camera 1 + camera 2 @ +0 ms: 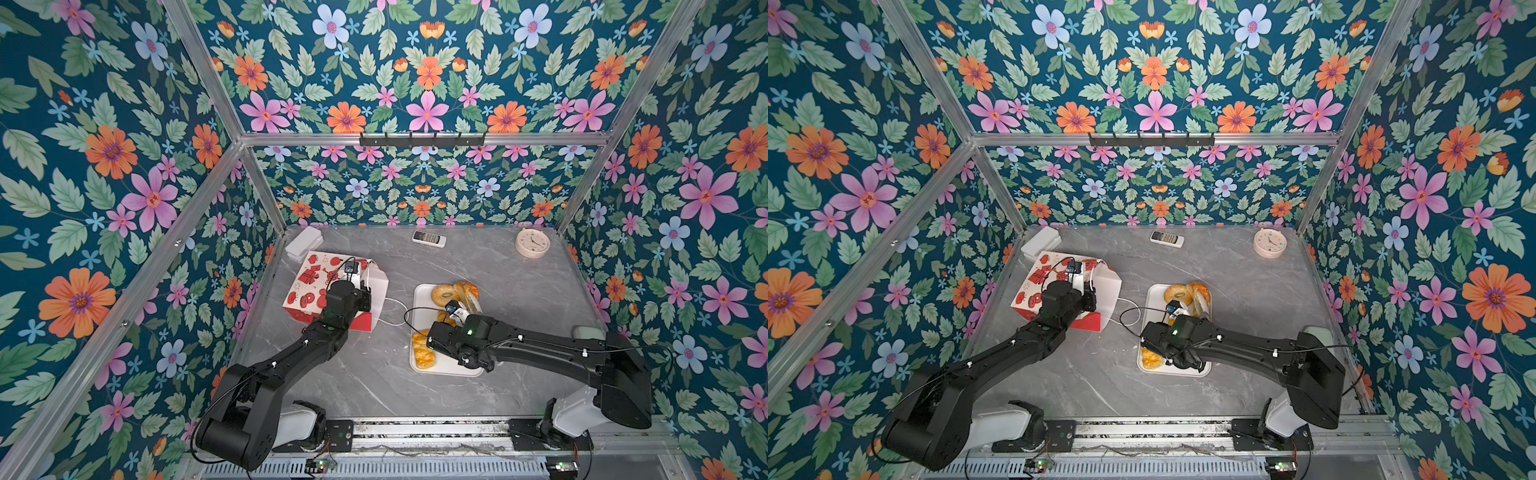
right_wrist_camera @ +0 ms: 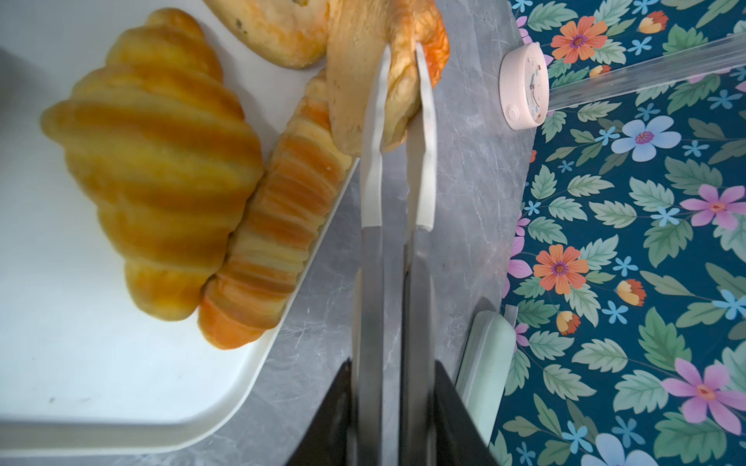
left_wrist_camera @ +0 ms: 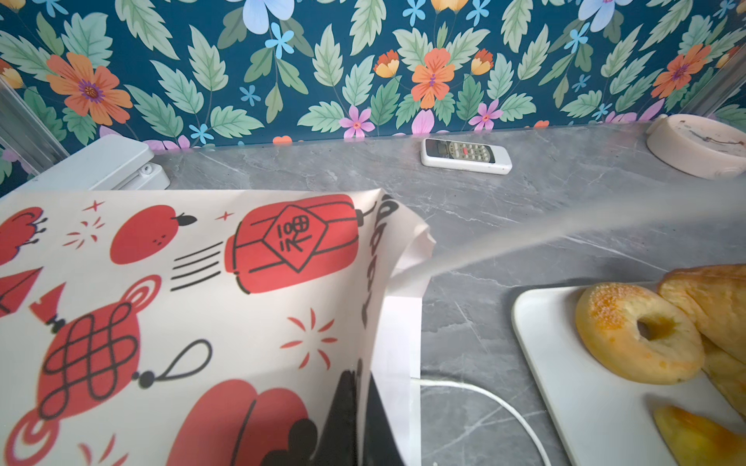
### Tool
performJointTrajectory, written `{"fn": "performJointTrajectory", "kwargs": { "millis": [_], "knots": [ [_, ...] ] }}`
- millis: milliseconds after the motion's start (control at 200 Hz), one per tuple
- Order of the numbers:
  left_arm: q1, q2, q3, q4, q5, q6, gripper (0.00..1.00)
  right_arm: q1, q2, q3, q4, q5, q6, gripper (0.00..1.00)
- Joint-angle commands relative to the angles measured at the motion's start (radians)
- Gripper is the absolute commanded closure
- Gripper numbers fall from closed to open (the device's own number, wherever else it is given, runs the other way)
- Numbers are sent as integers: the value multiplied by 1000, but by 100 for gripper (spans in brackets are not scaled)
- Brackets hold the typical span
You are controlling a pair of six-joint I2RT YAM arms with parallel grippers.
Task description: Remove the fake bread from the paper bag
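The paper bag [image 1: 309,282] [image 1: 1034,286], white with red motifs, lies tipped on the left of the table. My left gripper [image 1: 367,287] [image 3: 362,377] is shut on the bag's wall [image 3: 202,302] at its open edge. The bag's inside is mostly hidden. Several pieces of fake bread lie on a white tray [image 1: 419,303] [image 2: 80,322]: a ring bagel [image 1: 441,293] [image 3: 633,335], a croissant [image 2: 153,161] and a ridged loaf [image 2: 278,242]. At the tray's far right corner my right gripper [image 1: 473,302] [image 2: 401,60] holds a pale brown pastry [image 2: 397,86] between the white tips of a pair of tongs.
A remote [image 1: 429,239], a round clock [image 1: 532,243] and a white box [image 1: 305,243] sit along the back edge. A pale green object [image 2: 488,363] lies by the right wall. The bag's white cord handle [image 1: 390,311] loops on the table between bag and tray.
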Motion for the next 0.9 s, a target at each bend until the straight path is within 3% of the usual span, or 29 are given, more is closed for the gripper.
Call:
{"fn": "performJointTrajectory", "kwargs": {
  "millis": [0, 150, 390, 895],
  "knots": [
    [3, -1, 1, 37, 10, -14, 100, 37, 21, 10, -37, -35, 43, 66],
    [2, -3, -5, 42, 14, -17, 100, 70, 41, 21, -40, -60, 64, 61],
    [2, -10, -10, 42, 17, -19, 100, 91, 29, 14, 0, -148, 87, 62],
    [3, -19, -10, 34, 23, -17, 100, 80, -163, 0, 75, -331, 72, 58]
  ]
}}
